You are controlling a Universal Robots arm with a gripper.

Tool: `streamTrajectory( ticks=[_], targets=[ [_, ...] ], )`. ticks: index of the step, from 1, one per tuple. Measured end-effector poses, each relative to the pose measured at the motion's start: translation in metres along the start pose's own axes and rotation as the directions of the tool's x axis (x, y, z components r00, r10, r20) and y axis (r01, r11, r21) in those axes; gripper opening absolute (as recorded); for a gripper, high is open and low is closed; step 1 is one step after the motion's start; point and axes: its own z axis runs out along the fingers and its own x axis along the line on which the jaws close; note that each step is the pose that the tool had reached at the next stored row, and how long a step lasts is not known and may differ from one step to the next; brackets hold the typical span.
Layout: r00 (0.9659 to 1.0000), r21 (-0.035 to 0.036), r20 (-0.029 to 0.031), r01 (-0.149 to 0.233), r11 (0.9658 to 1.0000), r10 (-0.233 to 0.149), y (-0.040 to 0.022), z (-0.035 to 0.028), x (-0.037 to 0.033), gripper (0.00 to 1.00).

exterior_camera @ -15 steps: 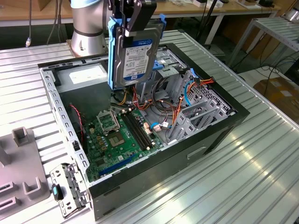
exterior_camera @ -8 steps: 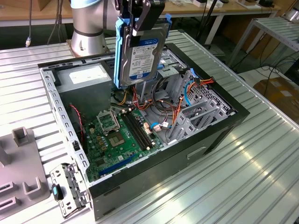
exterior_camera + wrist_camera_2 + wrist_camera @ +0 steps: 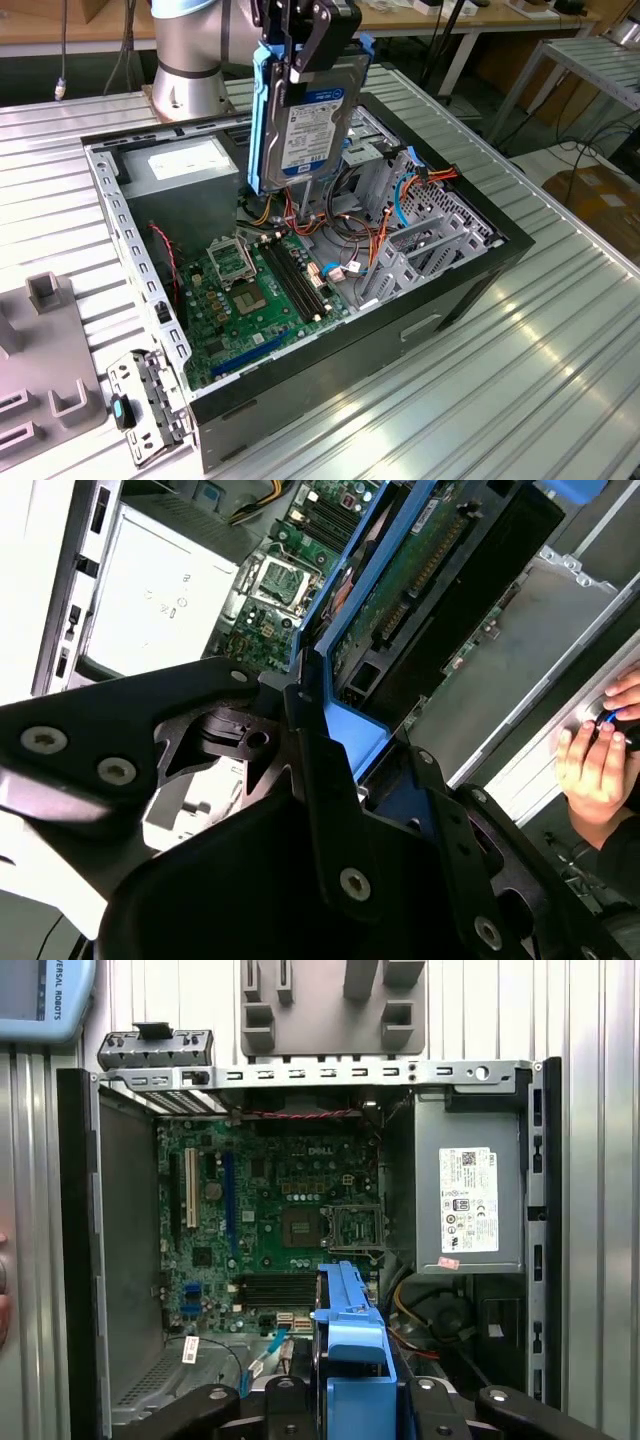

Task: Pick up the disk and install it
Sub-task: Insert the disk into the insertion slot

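The disk (image 3: 305,120), a dark hard drive with a white label in a bright blue carrier, hangs upright above the open computer case (image 3: 470,290). My gripper (image 3: 305,45) is shut on its upper end, black fingers clamping both faces. In the second wrist view the disk (image 3: 440,570) runs away from the gripper (image 3: 340,780), its circuit side showing between the blue rails. The first wrist view looks straight down the blue carrier of the disk (image 3: 350,1340), held by the gripper (image 3: 350,1400), over the green motherboard (image 3: 270,1220).
The grey metal drive cage (image 3: 420,230) with blue and orange cables sits at the case's side toward the exterior view's right. The power supply (image 3: 468,1200) fills one corner. A grey fixture (image 3: 40,350) lies on the ribbed table. A person's hand (image 3: 600,750) rests beside the case.
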Motion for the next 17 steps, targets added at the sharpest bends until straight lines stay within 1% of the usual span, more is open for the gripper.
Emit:
streamTrajectory(
  ticks=[5,7,9,13,15,17],
  targets=[
    [1.0,0.0,0.0,0.0,1.0,0.0,-0.0002,0.0003,0.0086,0.37],
    [1.0,0.0,-0.0001,0.0,1.0,0.0,-0.0003,0.0006,0.0139,0.37],
    [1.0,0.0,-0.0001,0.0,1.0,0.0,-0.0004,0.0007,0.0167,0.37],
    [1.0,0.0,-0.0001,0.0,1.0,0.0,-0.0006,0.001,0.0244,0.37],
    [1.0,0.0,-0.0001,0.0,1.0,0.0,-0.0007,0.0012,0.0292,0.37],
    [1.0,0.0,0.0,0.0,1.0,0.0,-0.0008,0.0016,0.0364,0.37]
  ],
)
